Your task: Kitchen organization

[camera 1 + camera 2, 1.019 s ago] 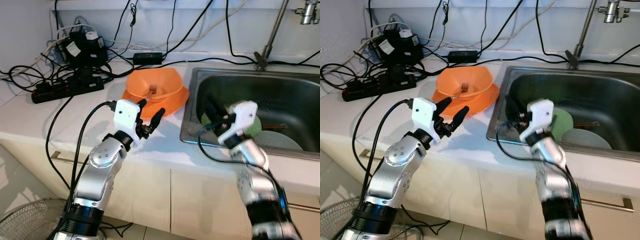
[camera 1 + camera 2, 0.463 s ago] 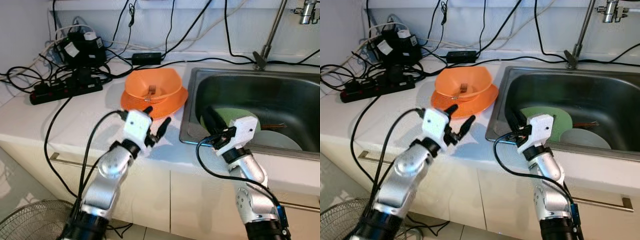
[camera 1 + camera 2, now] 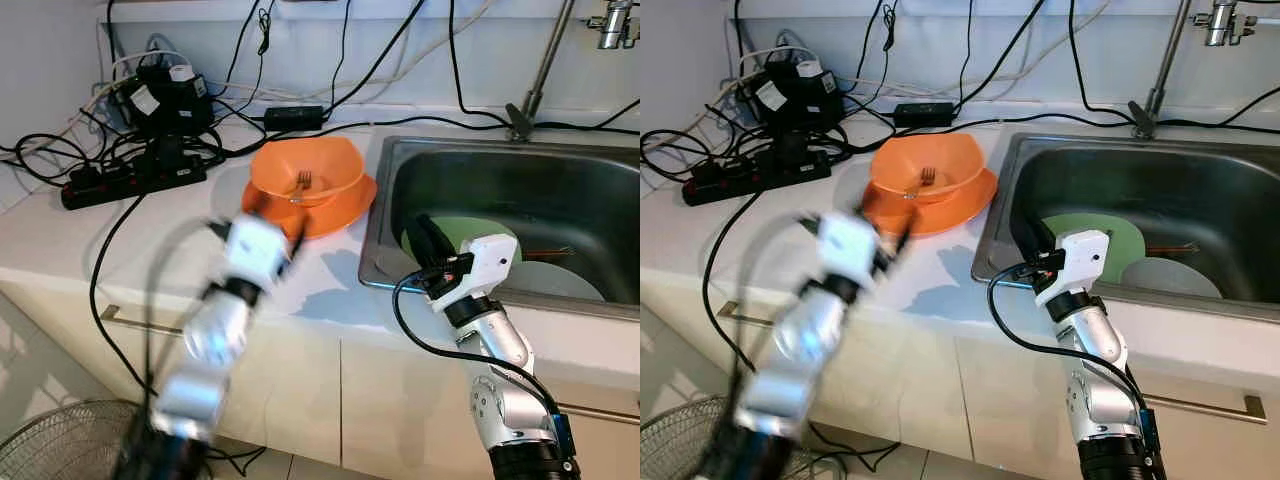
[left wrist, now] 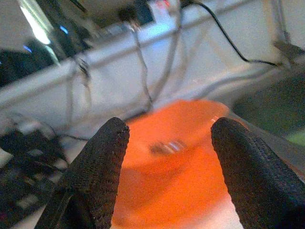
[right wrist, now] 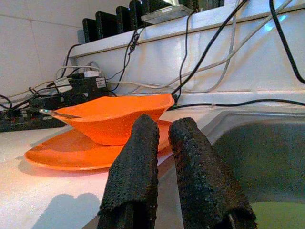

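An orange bowl (image 3: 306, 170) with a fork (image 3: 303, 181) in it sits on an orange plate (image 3: 345, 205) on the worktop (image 3: 60, 235), just beside the sink (image 3: 400, 165). In the sink lie a green plate (image 3: 470, 230) and a grey plate (image 3: 555, 280). The left hand (image 4: 167, 157), fingers wide apart and empty, faces the bowl. The right hand (image 3: 428, 243), fingers nearly together and empty, hangs over the sink's near rim.

A white bench (image 3: 60, 235) is carrying an orange plate (image 3: 345, 210), a black power strip (image 3: 135, 180) and tangled cables (image 3: 60, 150).
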Controlling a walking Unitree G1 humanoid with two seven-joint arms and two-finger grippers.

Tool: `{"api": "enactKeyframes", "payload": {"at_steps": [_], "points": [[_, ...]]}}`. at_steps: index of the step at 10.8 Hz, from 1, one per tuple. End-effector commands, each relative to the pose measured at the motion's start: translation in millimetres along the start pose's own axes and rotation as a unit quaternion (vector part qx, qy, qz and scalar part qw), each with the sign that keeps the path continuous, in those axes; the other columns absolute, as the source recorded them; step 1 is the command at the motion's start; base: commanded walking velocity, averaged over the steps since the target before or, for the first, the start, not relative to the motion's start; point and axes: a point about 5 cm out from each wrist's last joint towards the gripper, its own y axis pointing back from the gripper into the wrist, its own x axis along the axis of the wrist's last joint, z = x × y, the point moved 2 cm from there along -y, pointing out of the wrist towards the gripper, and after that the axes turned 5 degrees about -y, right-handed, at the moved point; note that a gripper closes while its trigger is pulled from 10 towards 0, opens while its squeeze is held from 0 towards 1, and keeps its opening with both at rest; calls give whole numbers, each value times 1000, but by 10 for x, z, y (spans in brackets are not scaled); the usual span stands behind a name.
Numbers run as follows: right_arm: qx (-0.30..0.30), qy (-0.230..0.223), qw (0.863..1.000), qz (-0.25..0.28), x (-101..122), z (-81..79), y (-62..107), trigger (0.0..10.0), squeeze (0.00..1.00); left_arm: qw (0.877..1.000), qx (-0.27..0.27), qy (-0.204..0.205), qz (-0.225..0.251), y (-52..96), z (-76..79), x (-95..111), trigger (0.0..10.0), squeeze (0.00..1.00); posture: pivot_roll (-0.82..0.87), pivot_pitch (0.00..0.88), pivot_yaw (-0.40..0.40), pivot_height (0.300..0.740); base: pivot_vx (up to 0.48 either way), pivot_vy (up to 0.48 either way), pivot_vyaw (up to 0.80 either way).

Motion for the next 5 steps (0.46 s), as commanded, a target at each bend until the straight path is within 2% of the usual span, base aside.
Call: {"api": "enactKeyframes", "payload": {"at_steps": [1,3,5], "points": [[6,1,1000,-10,-33,-36,-21,10000,0,1000,7,-12,-5,-15,-55,-35,10000,0,46,2,98,740,0,0,0],[8,1,1000,-8,-20,-49,-49,10000,0,999,8,-8,-30,-92,-137,-189,10000,0,48,0,96,740,0,0,0],[10,2,1000,-7,-20,-53,-68,10000,0,998,-6,30,-54,-225,-88,-333,10000,0,43,0,95,740,0,0,0]]}}
